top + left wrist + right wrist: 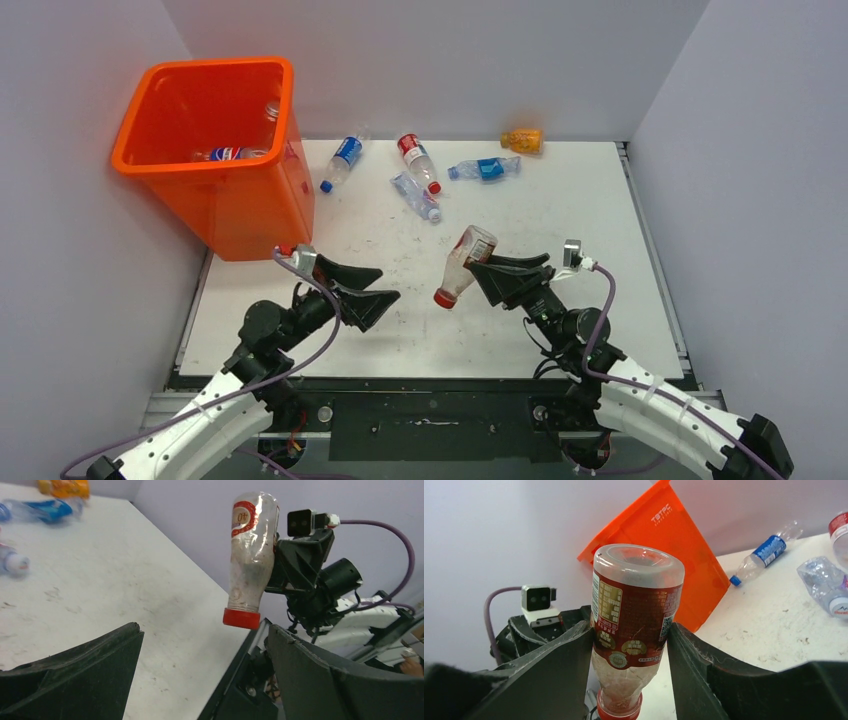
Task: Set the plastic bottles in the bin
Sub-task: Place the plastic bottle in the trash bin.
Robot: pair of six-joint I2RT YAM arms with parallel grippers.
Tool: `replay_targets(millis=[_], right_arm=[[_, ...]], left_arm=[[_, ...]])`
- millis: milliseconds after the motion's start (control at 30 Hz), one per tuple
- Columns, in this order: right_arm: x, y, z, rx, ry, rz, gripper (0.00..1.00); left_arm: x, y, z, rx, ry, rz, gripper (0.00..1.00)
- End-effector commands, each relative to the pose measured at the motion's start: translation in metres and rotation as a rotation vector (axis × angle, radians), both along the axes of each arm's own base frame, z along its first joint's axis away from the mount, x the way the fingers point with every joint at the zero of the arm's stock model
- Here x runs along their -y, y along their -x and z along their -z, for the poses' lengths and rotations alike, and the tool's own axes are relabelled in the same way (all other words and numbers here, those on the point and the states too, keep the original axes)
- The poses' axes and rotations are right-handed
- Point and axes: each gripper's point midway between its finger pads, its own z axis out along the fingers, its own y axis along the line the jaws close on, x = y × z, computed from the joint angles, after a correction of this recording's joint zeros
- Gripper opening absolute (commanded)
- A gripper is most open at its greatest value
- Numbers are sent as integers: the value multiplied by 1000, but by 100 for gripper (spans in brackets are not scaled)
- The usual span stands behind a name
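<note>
Lilac-grey walls box in a scuffed white table (560, 220), with the orange bin (250, 215) standing at its far left corner. From my console, the right gripper (482, 270) is clamped around a red-labelled bottle (463, 262), held cap-down in the air above mid-table. The left gripper (388, 284) gapes wide and empty, facing it. I judge this the carry step: one bottle lifted, not yet binned. With the bin on the left arm's side, the next move calls for a handover into those open jaws, or a long reach across to the rim. Along the far edge lie five loose bottles (417, 158). Only the overhead view shows the binned bottles (230, 154). The right wrist view shows the fingers (559, 670) pinching the label band, and the left wrist view shows the red cap (241, 618) hanging clear of the table.
</note>
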Motion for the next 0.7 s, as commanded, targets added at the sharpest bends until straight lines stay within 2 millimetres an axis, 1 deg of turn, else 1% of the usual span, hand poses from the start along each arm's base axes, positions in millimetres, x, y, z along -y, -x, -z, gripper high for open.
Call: replay_targets(millis=[0,200,333,433,600,667], right_arm=[[-4,19,-13,74,-80,-92,5],[-7,34,-28,123,-182,-165,5],[-13,39,-32,140,-197,-199,5],[-18,43,-34,146,-194,-221,5],[-23,48,-35,158,-172,-235,5],[-24,49,-35,161,-164,-236,5]], left_arm=[[17,31,-34,35,155,204,96],[43,43,-30,33,91,312,96],[61,39,-10,9,-11,303,96],[71,40,-2,10,-59,300,96],[81,41,-6,35,-72,296,97],[83,41,-6,42,-80,296,100]])
